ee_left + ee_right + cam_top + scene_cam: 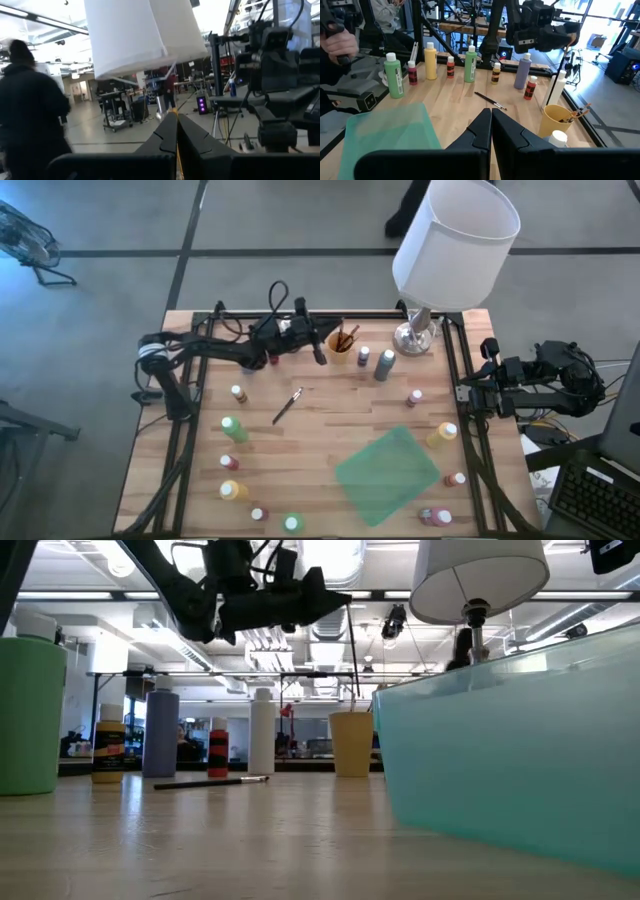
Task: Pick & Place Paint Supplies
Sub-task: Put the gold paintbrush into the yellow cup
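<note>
Left gripper (320,352) hangs high over the far side of the table (320,425), right beside the yellow cup (340,350) with brushes in it. Its fingers (172,135) are pressed together. A thin dark stick seems to hang from it in the low view, maybe a brush, but I cannot tell for sure. One brush (287,406) lies flat, nearer than the gripper, slanting toward the middle. Paint bottles (233,428) stand all around, and a green tray (388,474) sits on the right. The left arm is closest to the brush. Right gripper (470,395) waits at the table's right edge, fingers together.
</note>
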You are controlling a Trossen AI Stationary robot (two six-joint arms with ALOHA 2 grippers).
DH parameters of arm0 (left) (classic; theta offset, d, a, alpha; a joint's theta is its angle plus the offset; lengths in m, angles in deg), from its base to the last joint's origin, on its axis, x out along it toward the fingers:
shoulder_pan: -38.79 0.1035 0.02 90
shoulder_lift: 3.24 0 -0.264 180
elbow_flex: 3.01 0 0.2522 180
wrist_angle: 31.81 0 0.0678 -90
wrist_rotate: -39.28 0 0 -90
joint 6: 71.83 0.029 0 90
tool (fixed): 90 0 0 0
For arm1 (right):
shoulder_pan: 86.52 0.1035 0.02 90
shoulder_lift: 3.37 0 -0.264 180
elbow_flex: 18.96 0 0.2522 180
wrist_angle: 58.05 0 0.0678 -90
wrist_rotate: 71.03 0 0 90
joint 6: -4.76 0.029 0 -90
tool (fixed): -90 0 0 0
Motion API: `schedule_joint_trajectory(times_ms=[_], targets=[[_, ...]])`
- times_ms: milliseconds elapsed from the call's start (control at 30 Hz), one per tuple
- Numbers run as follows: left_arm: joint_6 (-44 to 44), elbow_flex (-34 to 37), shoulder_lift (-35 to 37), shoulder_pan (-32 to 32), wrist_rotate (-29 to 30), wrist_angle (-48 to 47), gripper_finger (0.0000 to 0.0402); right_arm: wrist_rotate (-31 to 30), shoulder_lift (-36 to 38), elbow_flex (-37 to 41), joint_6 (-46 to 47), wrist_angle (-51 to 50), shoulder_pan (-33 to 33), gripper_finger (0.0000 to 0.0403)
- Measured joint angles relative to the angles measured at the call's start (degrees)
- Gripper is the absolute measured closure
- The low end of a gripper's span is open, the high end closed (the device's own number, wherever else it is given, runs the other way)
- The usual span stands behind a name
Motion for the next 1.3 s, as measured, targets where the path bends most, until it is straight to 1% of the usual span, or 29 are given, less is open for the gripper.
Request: schedule_joint_trajectory(times_ms=[433,733,867,1300], targets=[[1.75,0.0,-2.62,0.8,0.47,-0.06,0.0399,0.02,0.0,0.0,0.01,0.0,-0.01,0.0394],[3.18,-0.92,-7.07,1.36,0.54,0.06,0.0399,0.01,0.0,0.0,0.0,0.0,0.01,0.0394],[4.03,-1.22,-8.87,1.36,1.52,0.04,0.0399,0.02,0.0,0.0,0.01,0.0,0.01,0.0394],[4.91,-1.38,-12.92,1.42,2.84,-0.17,0.0399,0.02,0.0,0.0,0.01,0.0,0.01,0.0394]])
